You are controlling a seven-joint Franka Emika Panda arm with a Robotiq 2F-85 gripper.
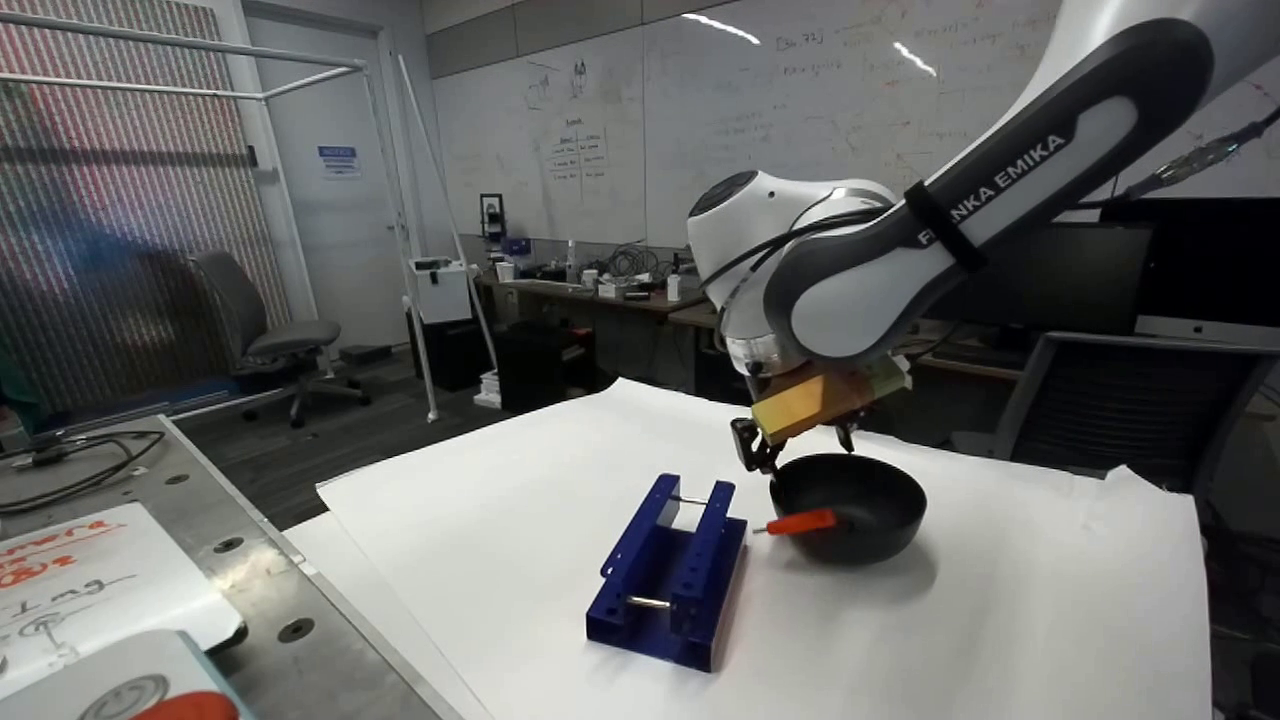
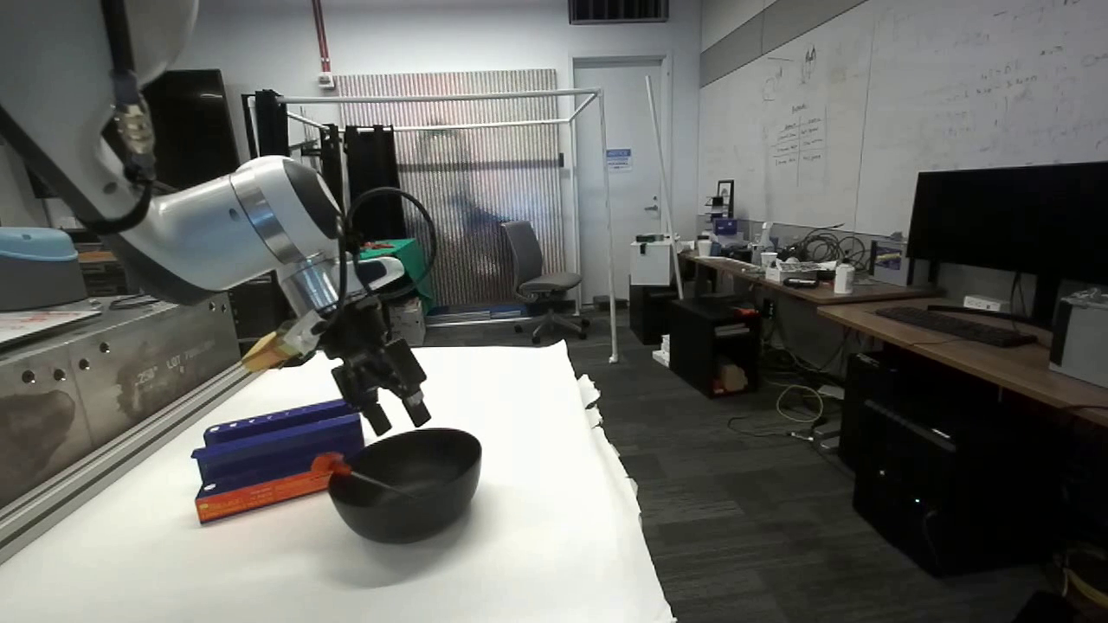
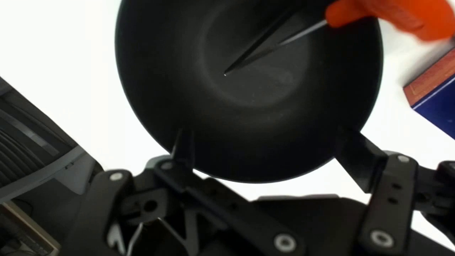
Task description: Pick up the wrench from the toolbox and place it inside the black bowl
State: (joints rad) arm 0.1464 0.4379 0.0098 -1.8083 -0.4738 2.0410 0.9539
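Black and unclenched, the claw (image 2: 399, 417) gapes just over the rim of the black bowl (image 2: 433, 512), where the wrench (image 1: 805, 521) slants, its thin metal shaft inside and its orange-red handle jutting out. FRANKA EMIKA runs along the white arm (image 1: 880, 300), its first word crossed by a black strap (image 1: 945, 228). On the white-covered bench (image 1: 1060, 620) just beside the bowl sits the dark-blue toolbox (image 1: 645, 640), partly blocked by the bowl in an exterior view; a far sign (image 1: 338, 160) reads NOTICE.
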